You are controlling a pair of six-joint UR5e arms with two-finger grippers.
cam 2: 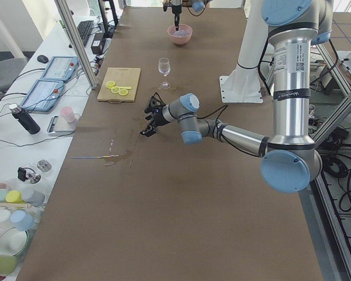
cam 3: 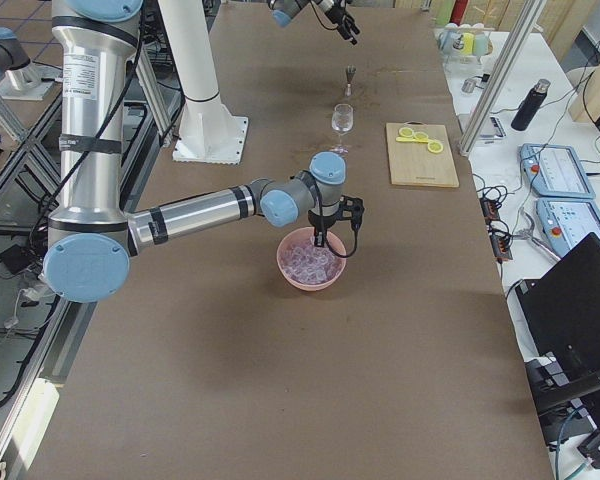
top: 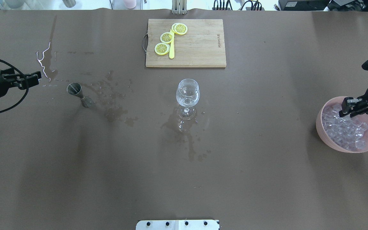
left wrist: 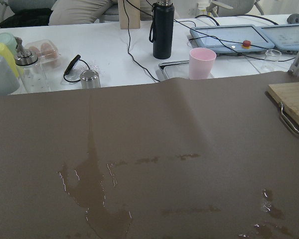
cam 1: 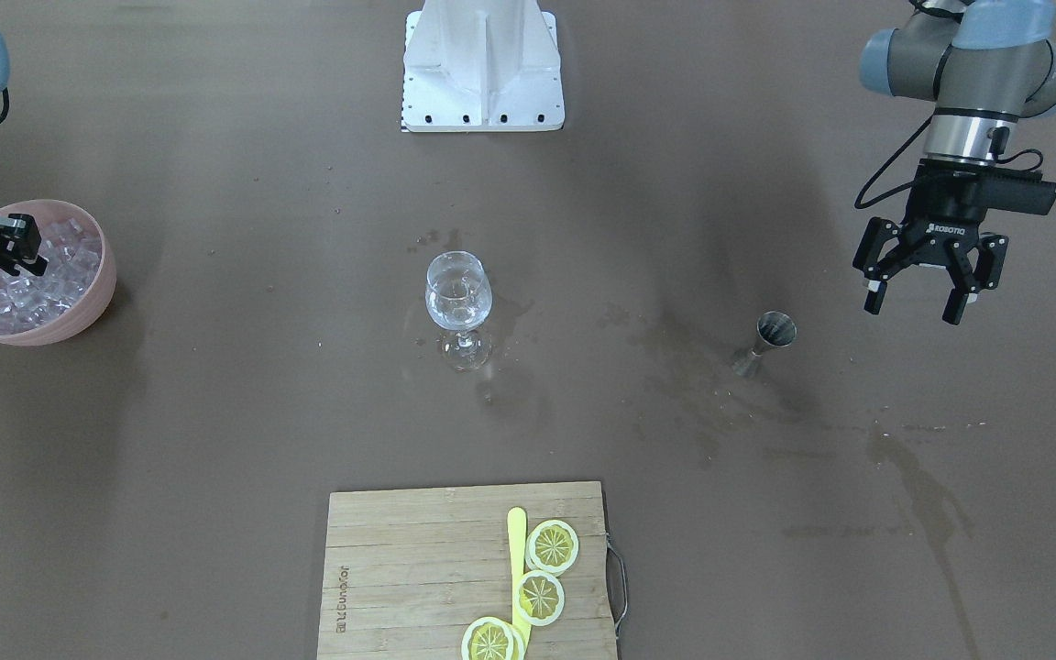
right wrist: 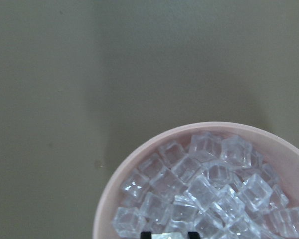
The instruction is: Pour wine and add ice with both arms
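The ice is heaped in a pink bowl at the table's end on the robot's right, well apart from the wine glass; the heap is deep, so a cube can be taken from straight above. The right gripper is down inside the rim, and its fingers show in the wrist view only as two black tips with a narrow gap, set among the top cubes; whether they are clamped on a cube cannot be told.

The wine glass stands upright at the table's middle, within either arm's reach; the wine seems to be a little clear liquid low in its bowl, though clear on clear is hard to read. No cube shows in the glass, so the ice step looks not yet done.

A metal jigger stands upright on the robot's left side, between the glass and the left gripper, with wet marks on the table around it; judged from that, the pour is likely finished. The left gripper hangs above the table just beyond the jigger, fingers spread wide and holding nothing, probably parked clear of the glass.

Across from the robot, a cutting board carries lemon slices, away from both arms.
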